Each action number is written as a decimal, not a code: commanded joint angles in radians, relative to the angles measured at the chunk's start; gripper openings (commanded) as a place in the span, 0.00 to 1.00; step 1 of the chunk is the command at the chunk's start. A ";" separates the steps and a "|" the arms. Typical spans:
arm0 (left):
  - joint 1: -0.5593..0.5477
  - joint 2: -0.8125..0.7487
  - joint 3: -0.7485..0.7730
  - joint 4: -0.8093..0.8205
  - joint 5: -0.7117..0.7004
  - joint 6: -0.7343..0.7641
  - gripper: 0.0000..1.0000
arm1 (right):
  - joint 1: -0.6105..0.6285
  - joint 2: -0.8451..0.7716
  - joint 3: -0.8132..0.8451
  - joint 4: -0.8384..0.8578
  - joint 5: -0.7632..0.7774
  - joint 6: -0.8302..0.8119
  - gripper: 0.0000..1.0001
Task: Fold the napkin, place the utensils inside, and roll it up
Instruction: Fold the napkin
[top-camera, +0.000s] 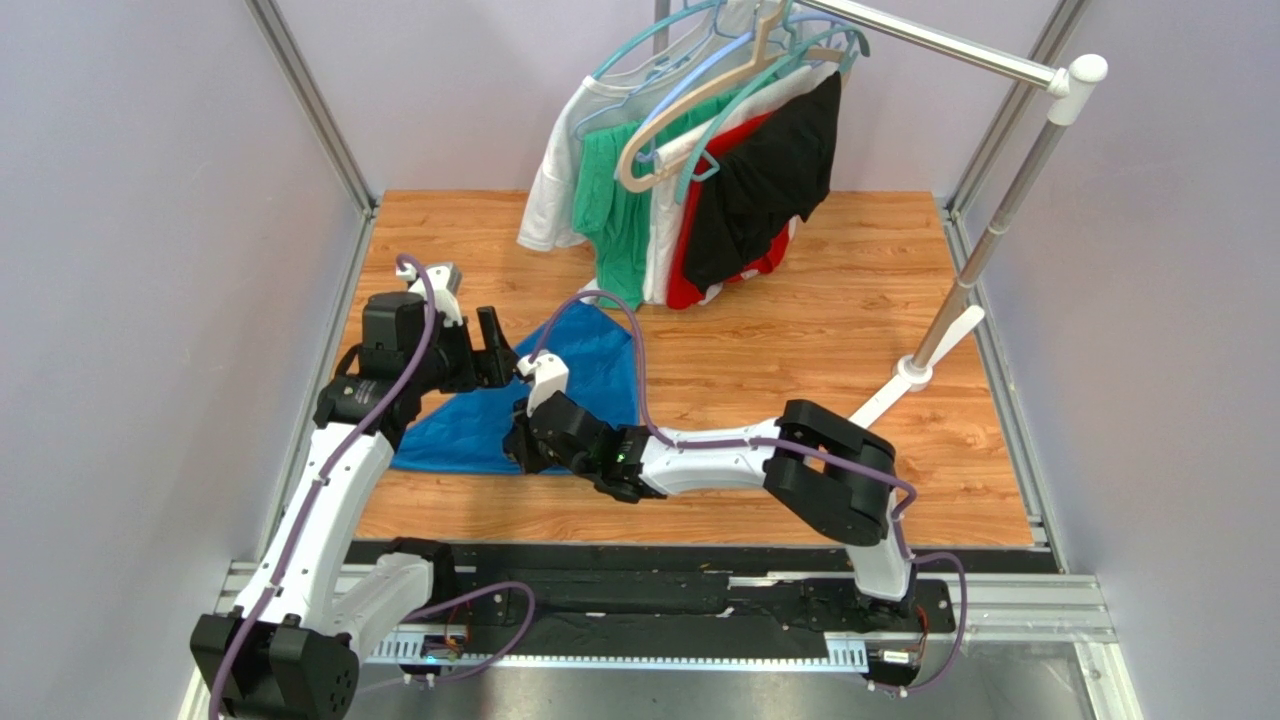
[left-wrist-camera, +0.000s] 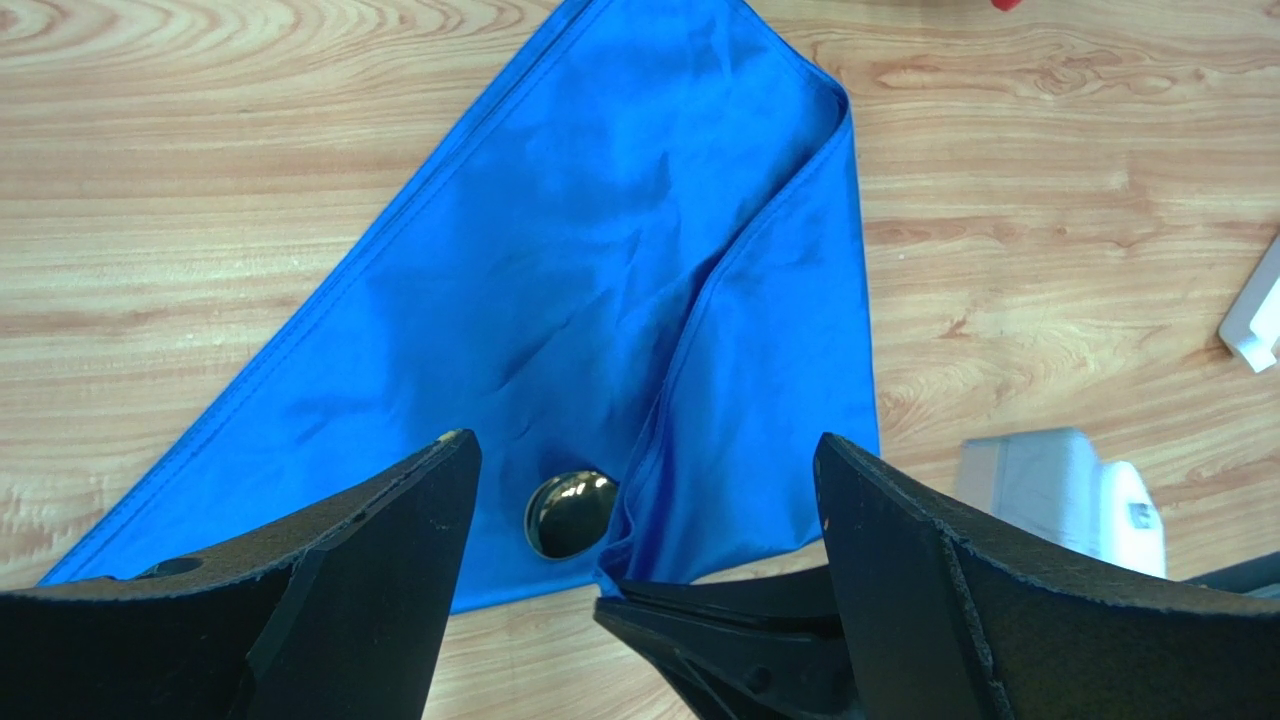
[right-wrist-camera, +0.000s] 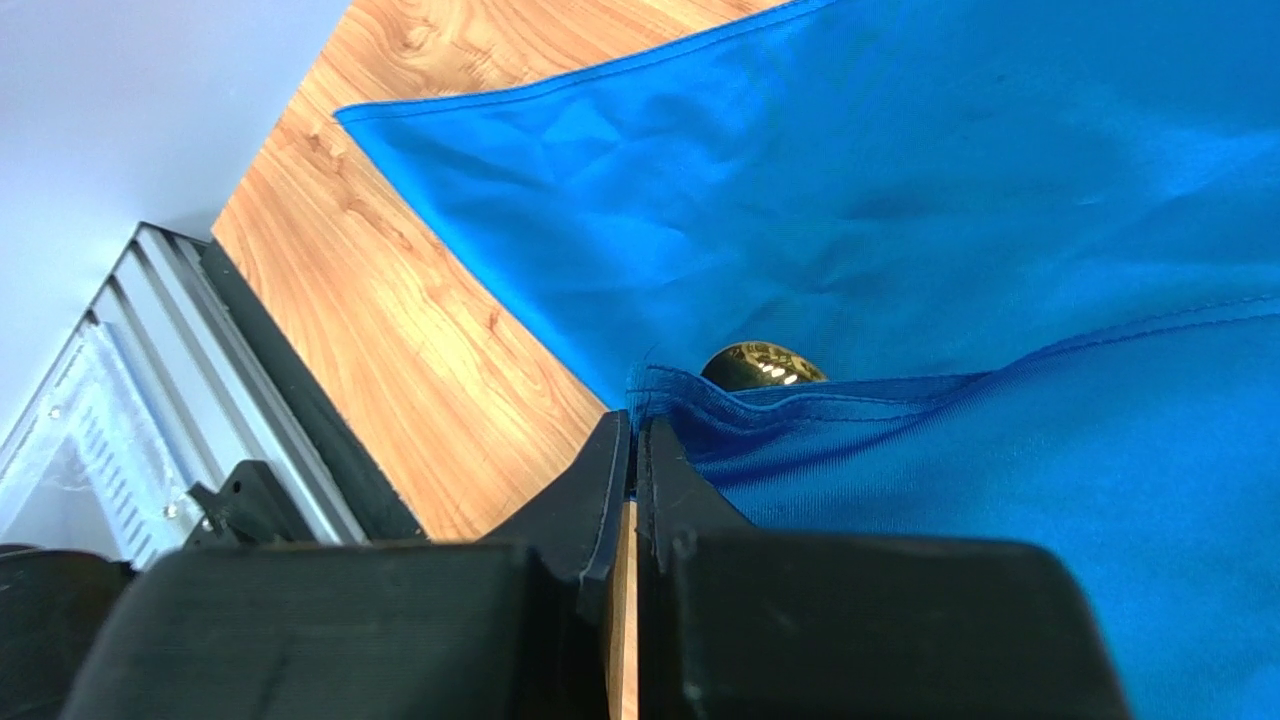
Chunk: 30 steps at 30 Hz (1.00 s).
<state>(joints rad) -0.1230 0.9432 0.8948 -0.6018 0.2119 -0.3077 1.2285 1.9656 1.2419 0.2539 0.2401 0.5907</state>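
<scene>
Looking down on the wood-grain tabletop (top-camera: 842, 375), I see the big royal-blue napkin of thin, shiny cloth (top-camera: 594, 383) spread as a rough triangle. One flap is doubled over the rest, so the folding looks well along to me. From under the loose edge of that flap peeks a small, round, shiny gold-coloured metal piece (left-wrist-camera: 570, 513). It is likely the end of a utensil, though too little shows to say which. At least one utensil seems to be inside, then. No roll is begun, and by my reckoning that is what is left.

The right arm reaches low across the table, wrist bent toward the cloth. The right gripper (right-wrist-camera: 634, 432) has its fingers pressed together on the hem of the folded flap, with the metal piece just beyond the fingertips. The left arm stands raised with its elbow bent, and the left gripper (left-wrist-camera: 646, 450) hangs above the napkin. Its fingers are spread wide and hold nothing. The cloth and the metal piece lie below the gap between them.
</scene>
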 joint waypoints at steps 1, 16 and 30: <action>-0.003 -0.018 -0.008 0.025 0.012 -0.001 0.91 | 0.005 0.038 0.067 0.030 -0.004 -0.019 0.00; -0.003 -0.015 -0.011 0.022 0.015 -0.002 0.91 | 0.006 0.125 0.119 0.002 -0.010 -0.012 0.19; -0.003 -0.012 -0.010 0.013 -0.037 -0.005 0.93 | 0.017 -0.082 -0.131 0.097 0.026 -0.049 0.48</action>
<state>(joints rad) -0.1215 0.9432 0.8780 -0.6170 0.1764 -0.3077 1.2293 2.0182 1.2110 0.2958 0.2329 0.5735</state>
